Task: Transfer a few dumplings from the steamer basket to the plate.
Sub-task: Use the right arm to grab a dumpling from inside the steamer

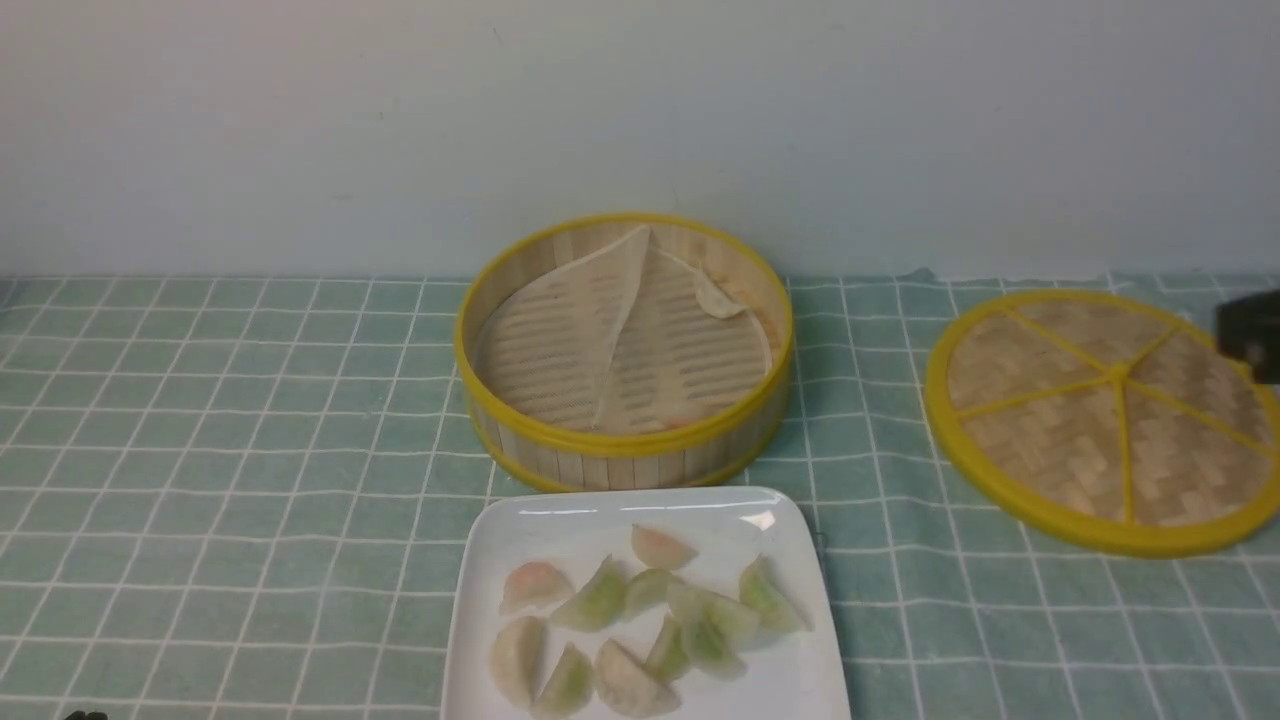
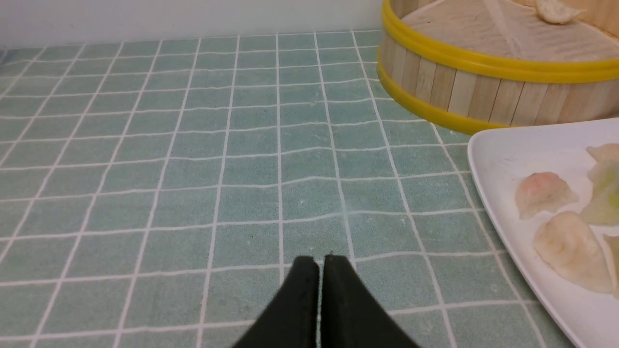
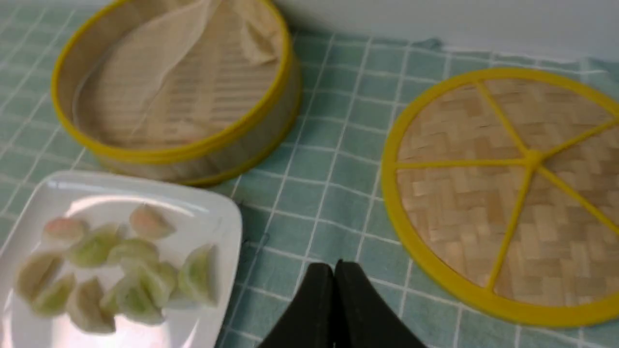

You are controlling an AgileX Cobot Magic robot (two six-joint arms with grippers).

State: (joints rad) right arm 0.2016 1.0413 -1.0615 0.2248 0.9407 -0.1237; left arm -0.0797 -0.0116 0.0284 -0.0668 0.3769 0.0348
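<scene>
The steamer basket (image 1: pixel 625 445) stands mid-table with its pale liner folded over, and one cream dumpling (image 1: pixel 715 297) lies at its far right wall. Just in front of it is the white square plate (image 1: pixel 520 530), holding several dumplings (image 1: pixel 600 600) in green, pink and cream. My left gripper (image 2: pixel 319 261) is shut and empty, low over the cloth to the left of the plate (image 2: pixel 503 154) and the basket (image 2: pixel 483 92). My right gripper (image 3: pixel 333 266) is also shut and empty, high over the right side of the table.
A flat woven lid (image 1: pixel 1110 420) with a yellow rim and spokes lies on the right of the table. A dark part of my right arm (image 1: pixel 1250 335) shows over its far edge. Green checked cloth (image 1: pixel 250 450) covers the table, and a pale wall stands behind.
</scene>
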